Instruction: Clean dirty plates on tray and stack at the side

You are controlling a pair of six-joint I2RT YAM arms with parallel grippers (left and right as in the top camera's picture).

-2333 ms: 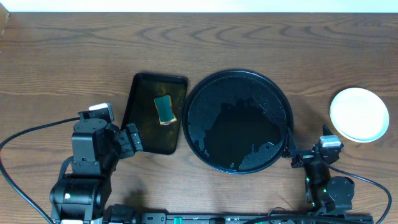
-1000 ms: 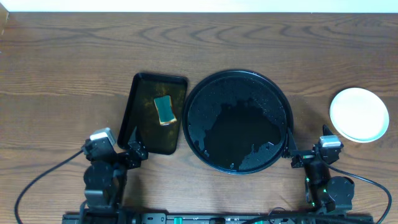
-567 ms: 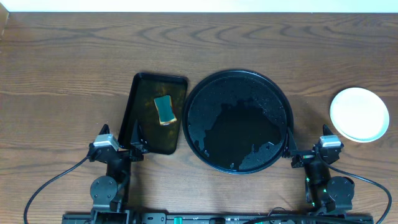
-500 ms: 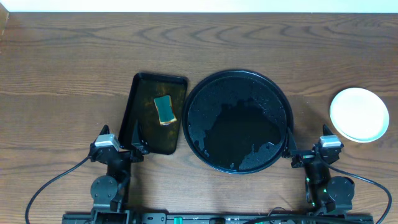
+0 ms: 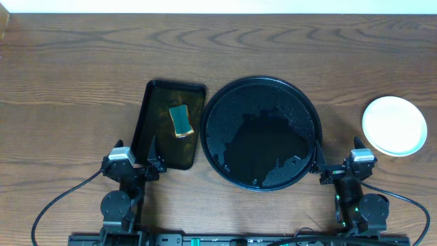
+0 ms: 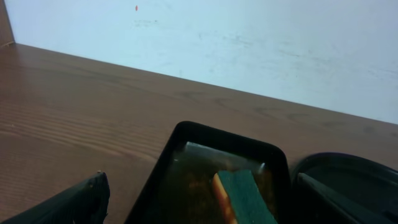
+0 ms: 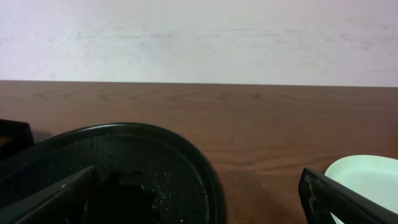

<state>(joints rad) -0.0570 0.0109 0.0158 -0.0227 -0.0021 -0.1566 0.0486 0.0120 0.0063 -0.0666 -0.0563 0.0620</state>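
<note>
Both jaws spread wide, left gripper (image 5: 136, 153) empty, right gripper (image 5: 339, 161) empty

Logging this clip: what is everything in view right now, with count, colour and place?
round tray: one, glossy black, centre of the table, wet-looking, nothing on it
rectangular tray: one, black, just left of the round tray
sponge: one, teal with a yellow side, lying in the rectangular tray
plates: one stack, pale white, on the bare wood at the far right; number in the stack cannot be told from above
tabletop: one, brown wood grain, under everything
wall: one, white, behind the table
left end effector: one, black, open, at the near edge by the rectangular tray, holding nothing
right end effector: one, black, open, at the near edge right of the round tray, holding nothing
</note>
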